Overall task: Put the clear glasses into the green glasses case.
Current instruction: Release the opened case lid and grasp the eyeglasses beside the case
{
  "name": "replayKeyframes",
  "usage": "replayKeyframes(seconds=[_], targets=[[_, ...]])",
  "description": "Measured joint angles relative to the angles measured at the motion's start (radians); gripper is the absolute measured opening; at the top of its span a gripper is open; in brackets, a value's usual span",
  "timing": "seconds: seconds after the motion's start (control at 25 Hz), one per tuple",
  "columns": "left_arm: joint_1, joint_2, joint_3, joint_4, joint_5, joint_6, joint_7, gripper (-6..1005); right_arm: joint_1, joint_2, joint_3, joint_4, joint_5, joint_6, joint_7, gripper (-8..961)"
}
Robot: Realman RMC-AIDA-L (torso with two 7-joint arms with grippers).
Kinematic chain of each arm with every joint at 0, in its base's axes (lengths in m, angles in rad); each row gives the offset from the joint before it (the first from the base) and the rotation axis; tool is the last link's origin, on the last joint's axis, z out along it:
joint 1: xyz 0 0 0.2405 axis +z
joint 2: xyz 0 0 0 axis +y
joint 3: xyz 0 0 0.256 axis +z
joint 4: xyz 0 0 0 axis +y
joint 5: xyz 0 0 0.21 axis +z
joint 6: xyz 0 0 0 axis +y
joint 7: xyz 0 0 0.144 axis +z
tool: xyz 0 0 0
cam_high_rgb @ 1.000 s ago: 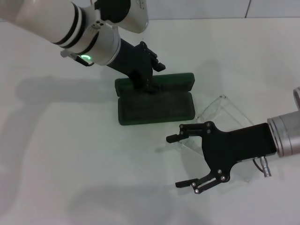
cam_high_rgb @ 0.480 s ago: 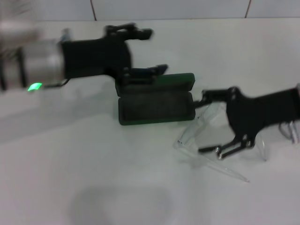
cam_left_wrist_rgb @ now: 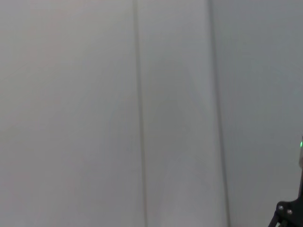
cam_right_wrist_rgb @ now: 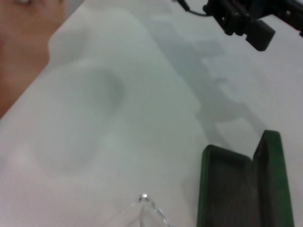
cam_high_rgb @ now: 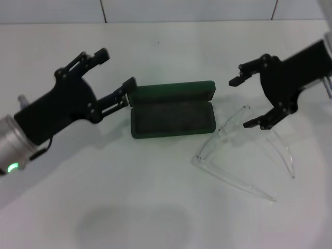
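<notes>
The green glasses case (cam_high_rgb: 171, 117) lies open in the middle of the white table, lid raised at the back, dark lining showing and nothing in it. The clear glasses (cam_high_rgb: 218, 136) rest on the table just right of the case, temple arms spread toward the front right. My right gripper (cam_high_rgb: 239, 102) hovers open above the glasses' far end, holding nothing. My left gripper (cam_high_rgb: 118, 67) is open and empty beside the case's left end. The right wrist view shows the open green glasses case (cam_right_wrist_rgb: 227, 189), a tip of the clear glasses (cam_right_wrist_rgb: 147, 201) and the left gripper (cam_right_wrist_rgb: 244, 23) farther off.
The white table (cam_high_rgb: 145, 207) stretches bare in front of the case, and a tiled wall (cam_high_rgb: 187, 9) runs along its far edge. The left wrist view shows plain wall panels (cam_left_wrist_rgb: 142, 113) and a bit of a black gripper.
My left gripper has drawn back from the case lid to the left. My right gripper has risen from the table's front, over the glasses, to the far right. The glasses have not moved.
</notes>
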Motion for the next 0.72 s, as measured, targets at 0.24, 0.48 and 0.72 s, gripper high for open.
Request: replayKeyframes(seconds=[0.24, 0.48, 0.72], targets=[[-0.015, -0.001, -0.001, -0.131, -0.052, 0.021, 0.077, 847, 0.141, 0.056, -0.016, 0.020, -0.201, -0.041, 0.031, 796], [-0.045, -0.001, -0.001, -0.197, -0.058, 0.023, 0.082, 847, 0.204, 0.094, -0.117, 0.095, -0.272, 0.000, 0.039, 792], [-0.053, -0.001, -0.002, -0.216, -0.066, 0.023, 0.083, 847, 0.220, 0.096, -0.227, 0.160, -0.277, 0.095, 0.057, 789]])
